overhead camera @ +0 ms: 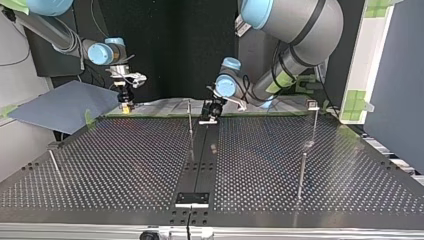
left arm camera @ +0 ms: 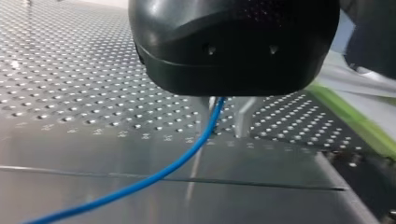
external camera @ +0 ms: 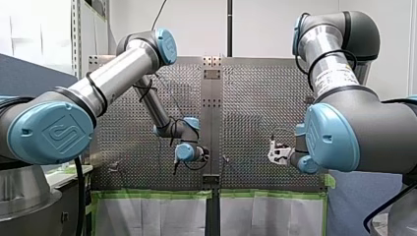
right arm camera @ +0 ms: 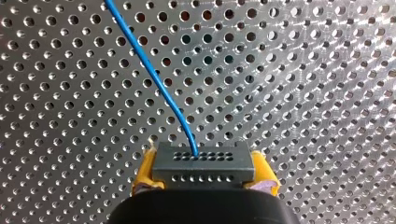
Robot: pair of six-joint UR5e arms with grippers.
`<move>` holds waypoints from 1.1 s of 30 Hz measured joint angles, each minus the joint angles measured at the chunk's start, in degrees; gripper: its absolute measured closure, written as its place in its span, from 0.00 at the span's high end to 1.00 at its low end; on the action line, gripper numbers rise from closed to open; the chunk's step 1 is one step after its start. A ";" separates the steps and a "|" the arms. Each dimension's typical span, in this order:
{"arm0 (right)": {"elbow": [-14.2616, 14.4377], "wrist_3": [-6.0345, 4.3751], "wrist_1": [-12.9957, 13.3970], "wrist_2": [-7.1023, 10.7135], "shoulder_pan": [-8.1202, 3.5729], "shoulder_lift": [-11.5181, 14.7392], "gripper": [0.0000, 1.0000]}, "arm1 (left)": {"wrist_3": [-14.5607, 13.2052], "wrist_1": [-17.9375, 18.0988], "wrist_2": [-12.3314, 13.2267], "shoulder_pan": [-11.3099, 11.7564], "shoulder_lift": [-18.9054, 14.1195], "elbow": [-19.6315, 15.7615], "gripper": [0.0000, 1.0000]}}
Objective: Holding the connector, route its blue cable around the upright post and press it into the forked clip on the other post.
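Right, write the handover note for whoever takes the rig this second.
My right gripper: shut on the connector, a yellow pad on either side, over the perforated table.
My left gripper: low over the table. The blue cable runs up under it, but whether it is gripped cannot be told.
Posts: an upright post stands close by my left gripper in the top view. A second post with a fitting on top stands at that view's right.
Done: connector in hand.
Left: no routing around a post shows, and nothing is pressed into a clip.
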State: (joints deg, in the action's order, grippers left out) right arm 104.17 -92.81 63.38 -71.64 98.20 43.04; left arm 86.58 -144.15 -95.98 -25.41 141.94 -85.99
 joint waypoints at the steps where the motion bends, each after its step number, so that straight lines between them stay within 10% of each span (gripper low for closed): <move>1: 0.00 -0.01 0.00 0.00 0.01 -0.01 0.00 | -0.46 -0.41 -0.14 -0.04 0.01 -0.01 1.00; 33: -0.02 0.01 -1.14 0.18 -0.10 0.00 0.00 | -4.02 -9.78 6.88 -5.54 -1.63 -1.46 1.00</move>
State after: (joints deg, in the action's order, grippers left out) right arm 104.15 -92.80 62.24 -71.46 98.11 43.04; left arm 82.57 -153.93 -89.10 -30.95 140.31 -87.46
